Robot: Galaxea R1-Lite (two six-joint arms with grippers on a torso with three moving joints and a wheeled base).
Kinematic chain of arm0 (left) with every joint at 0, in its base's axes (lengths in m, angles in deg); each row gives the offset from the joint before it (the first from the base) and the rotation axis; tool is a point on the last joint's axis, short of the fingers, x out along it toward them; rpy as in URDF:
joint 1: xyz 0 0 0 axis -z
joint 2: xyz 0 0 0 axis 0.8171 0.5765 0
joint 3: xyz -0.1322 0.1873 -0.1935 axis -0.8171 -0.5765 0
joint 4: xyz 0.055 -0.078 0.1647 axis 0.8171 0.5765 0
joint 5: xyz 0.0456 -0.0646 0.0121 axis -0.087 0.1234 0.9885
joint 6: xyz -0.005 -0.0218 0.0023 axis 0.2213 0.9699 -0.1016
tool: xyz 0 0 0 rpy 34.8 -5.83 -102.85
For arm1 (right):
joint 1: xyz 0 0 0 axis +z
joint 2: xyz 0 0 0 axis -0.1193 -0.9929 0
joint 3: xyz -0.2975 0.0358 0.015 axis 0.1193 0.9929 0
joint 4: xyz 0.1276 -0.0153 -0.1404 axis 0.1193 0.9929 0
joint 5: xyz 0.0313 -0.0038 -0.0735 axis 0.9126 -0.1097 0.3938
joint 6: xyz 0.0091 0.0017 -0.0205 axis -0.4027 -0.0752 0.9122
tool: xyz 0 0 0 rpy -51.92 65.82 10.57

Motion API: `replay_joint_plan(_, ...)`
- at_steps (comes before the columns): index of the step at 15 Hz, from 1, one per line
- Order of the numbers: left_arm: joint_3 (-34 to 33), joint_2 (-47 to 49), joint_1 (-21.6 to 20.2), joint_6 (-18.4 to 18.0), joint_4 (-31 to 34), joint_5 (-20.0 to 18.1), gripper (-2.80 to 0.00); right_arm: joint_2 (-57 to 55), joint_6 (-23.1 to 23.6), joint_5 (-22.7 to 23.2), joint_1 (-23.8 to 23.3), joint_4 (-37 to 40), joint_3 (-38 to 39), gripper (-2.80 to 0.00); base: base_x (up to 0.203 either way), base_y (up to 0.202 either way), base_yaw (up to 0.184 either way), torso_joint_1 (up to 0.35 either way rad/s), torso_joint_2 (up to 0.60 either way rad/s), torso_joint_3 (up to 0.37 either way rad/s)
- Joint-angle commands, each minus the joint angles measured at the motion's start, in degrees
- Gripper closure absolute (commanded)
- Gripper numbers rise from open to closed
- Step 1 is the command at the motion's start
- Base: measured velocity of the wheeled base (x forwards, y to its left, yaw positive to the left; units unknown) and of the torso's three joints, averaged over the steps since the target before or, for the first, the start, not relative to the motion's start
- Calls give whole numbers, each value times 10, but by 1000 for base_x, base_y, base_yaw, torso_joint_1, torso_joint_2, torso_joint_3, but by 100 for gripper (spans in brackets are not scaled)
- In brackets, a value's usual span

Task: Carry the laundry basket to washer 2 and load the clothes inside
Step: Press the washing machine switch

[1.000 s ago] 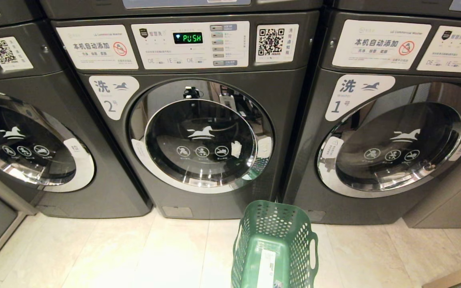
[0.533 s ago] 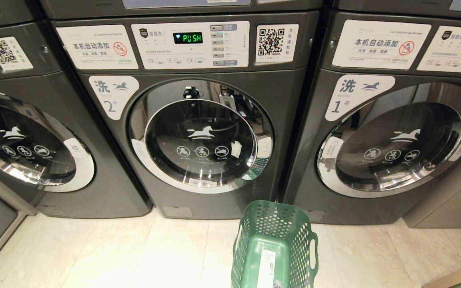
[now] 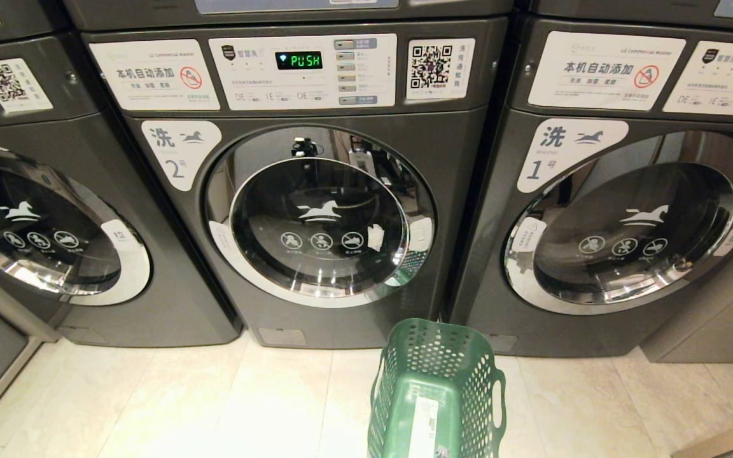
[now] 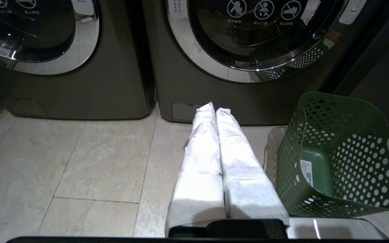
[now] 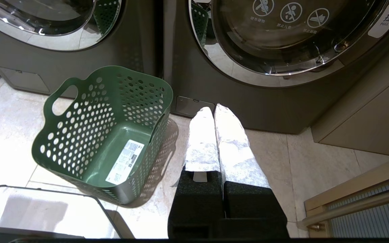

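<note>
The dark green laundry basket (image 3: 436, 388) stands on the tile floor before the seam between two machines; it holds nothing but a white sticker on its bottom (image 5: 125, 162). Washer 2 (image 3: 462, 191), dark grey, with its "2" label (image 3: 179, 152), has its round glass door shut. The clothes are out of view. My left gripper (image 4: 213, 107) hangs shut and empty over the floor, left of the basket (image 4: 339, 158). On the basket's other side (image 5: 106, 135), my right gripper (image 5: 213, 108) hangs the same way, shut and empty. Neither gripper shows in the head view.
Washer 1 (image 3: 494, 254) stands right of washer 2, and a third grey machine (image 3: 150, 191) stands to its left. A wooden edge (image 3: 723, 439) runs along the floor at the lower right. A glossy part of my base (image 5: 39, 209) lies just on my side of the basket.
</note>
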Motion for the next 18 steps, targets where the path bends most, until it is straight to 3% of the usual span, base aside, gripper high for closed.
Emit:
replay_joint_plan(1, -1, 1, 0, 0, 0, 0, 0, -1, 1, 1, 0, 0, 0, 0, 0, 0, 0, 0, 0, 0)
replay_joint_plan(18, -1, 1, 0, -3, 2, 0, 0, -4, 10, 2, 0, -1, -25, 0, 0, 0, 0, 3, 3, -179)
